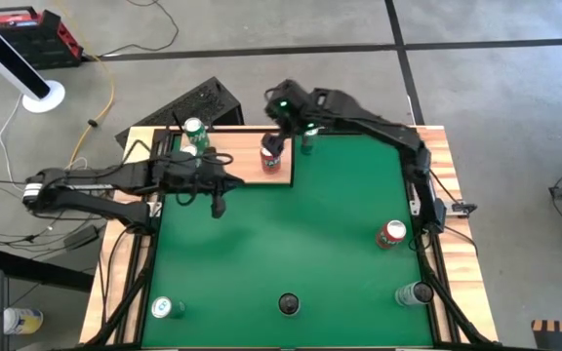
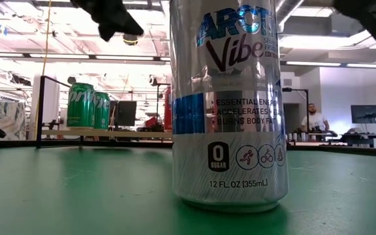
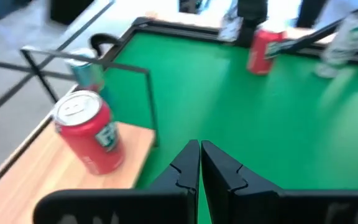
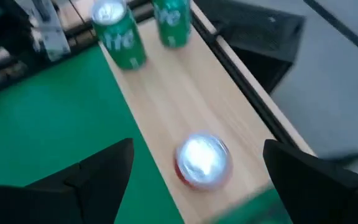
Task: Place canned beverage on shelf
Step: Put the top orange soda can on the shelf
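The shelf, a pale wood panel, lies at the far left of the green mat. A red can stands upright on its right end, and two green cans stand farther left on the shelf. My right gripper hangs open above the red can, one finger on either side of it and clear of it. My left gripper is shut and empty, over the mat just off the shelf's near edge.
Other cans stand on the mat: a red one, a silver one, a green one and one by the shelf's right end. A tall silver can fills the low view. A thin dark frame rises over the shelf.
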Tool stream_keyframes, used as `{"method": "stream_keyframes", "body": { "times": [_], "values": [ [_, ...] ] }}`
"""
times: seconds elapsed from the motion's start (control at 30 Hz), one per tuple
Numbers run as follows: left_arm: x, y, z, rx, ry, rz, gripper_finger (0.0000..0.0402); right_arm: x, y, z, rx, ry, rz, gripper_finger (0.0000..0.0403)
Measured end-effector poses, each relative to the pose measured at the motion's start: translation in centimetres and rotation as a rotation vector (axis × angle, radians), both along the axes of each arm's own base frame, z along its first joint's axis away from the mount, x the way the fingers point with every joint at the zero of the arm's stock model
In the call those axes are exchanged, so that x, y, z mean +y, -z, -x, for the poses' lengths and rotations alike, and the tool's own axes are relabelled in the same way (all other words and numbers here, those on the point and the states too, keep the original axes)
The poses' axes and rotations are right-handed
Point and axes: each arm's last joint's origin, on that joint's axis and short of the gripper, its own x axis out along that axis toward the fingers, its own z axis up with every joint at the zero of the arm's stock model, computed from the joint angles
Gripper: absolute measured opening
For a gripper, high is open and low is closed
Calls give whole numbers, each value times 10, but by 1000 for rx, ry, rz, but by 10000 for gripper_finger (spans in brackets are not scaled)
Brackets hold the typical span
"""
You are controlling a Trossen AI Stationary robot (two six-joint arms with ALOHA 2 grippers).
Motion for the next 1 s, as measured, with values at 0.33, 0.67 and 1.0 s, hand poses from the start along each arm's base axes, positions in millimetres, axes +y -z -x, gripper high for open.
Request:
{"method": "stream_keyframes", "body": {
  "times": [0.33,0.67,1.0],
  "values": [
    [22,23,-55,-20,-35,-88,0,35,-53,78,140,2,59,374],
    [71,9,-98,41,-123,-113,0,69,-95,130,74,50,194,370],
    [97,26,-124,138,-91,-37,0,76,-95,143,145,117,226,370]
  ]
}}
